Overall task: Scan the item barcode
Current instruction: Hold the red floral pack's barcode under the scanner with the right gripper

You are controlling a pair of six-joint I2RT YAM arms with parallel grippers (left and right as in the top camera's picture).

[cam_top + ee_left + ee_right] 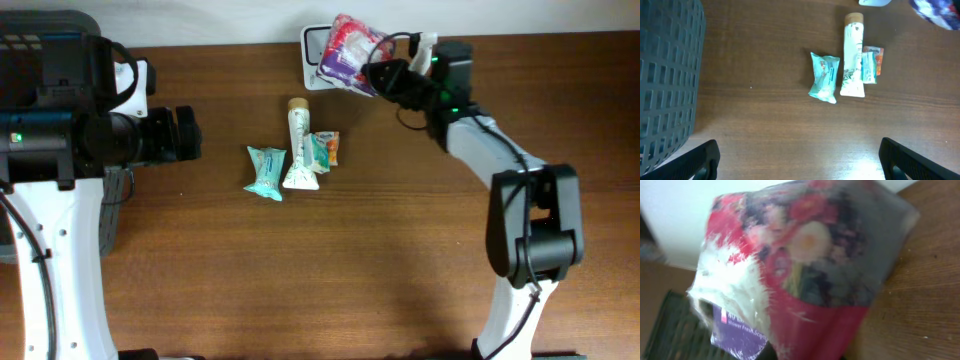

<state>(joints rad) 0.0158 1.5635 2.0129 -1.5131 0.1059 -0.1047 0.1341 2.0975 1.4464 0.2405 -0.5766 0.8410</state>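
The right arm's fingers (382,75) are pressed together at the right edge of the floral pack (348,50), pinching its clear wrapper. The fingers themselves stay out of the right wrist view, which the floral pack (805,270) fills: red and white flowers, a purple label low on its left side, the pack tilted. The pack is held in the air above the far edge of the tabletop (300,270), overlapping a white device (311,55) on its left.

The left arm's fingers (697,162) are spread wide and hold nothing, hanging above bare wood at the left side. Beside them stands a dark grey basket (665,75).

Mid-tabletop, three items lie close together: a teal pouch (266,172), a white tube (298,145) with a tan cap, and a small orange-and-teal packet (325,150) touching the tube's right side.
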